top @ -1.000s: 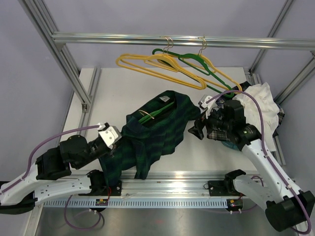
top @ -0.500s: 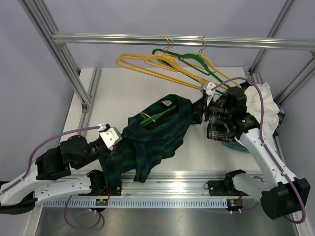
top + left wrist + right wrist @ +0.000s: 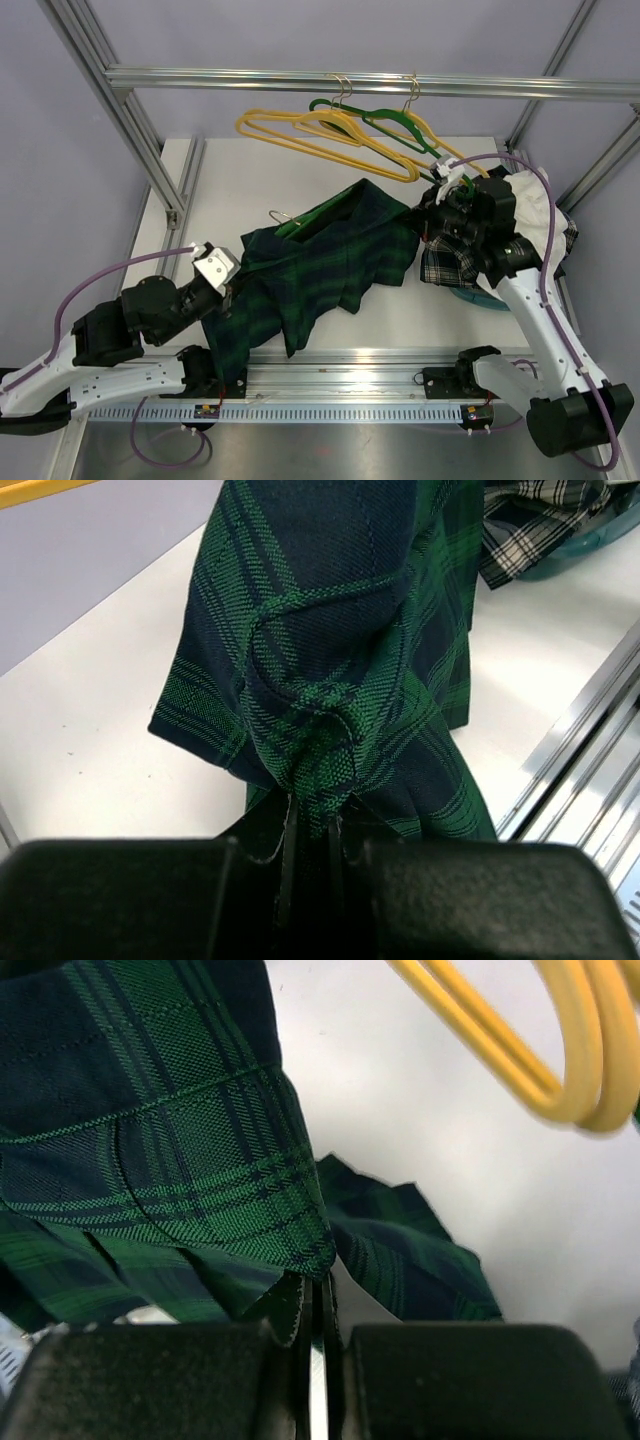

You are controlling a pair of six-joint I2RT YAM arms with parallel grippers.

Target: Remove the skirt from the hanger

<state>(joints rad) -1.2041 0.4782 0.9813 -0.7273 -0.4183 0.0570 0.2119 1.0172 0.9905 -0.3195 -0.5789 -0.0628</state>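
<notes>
The dark green and navy plaid skirt [image 3: 330, 270] lies stretched across the table between my two grippers. A green hanger [image 3: 318, 215] sticks out of its upper left edge, metal hook pointing left. My left gripper [image 3: 228, 288] is shut on a bunched fold of the skirt [image 3: 330, 600], the cloth pinched between its jaws [image 3: 312, 815]. At the skirt's right edge my right gripper [image 3: 425, 225] is shut, and in its wrist view the hem corner of the skirt [image 3: 150, 1160] runs down into the closed jaws [image 3: 320, 1300].
Yellow hangers [image 3: 330, 135] and another green hanger [image 3: 385, 120] hang from the rail at the back. A pile of white and checked clothes [image 3: 535, 205] lies at the right, over a teal basin [image 3: 480, 295]. Aluminium frame posts stand at both sides.
My right gripper has moved up to the skirt's right edge and shut on it. The skirt has spread to the right, and the hanger's hook now pokes out on the left.
</notes>
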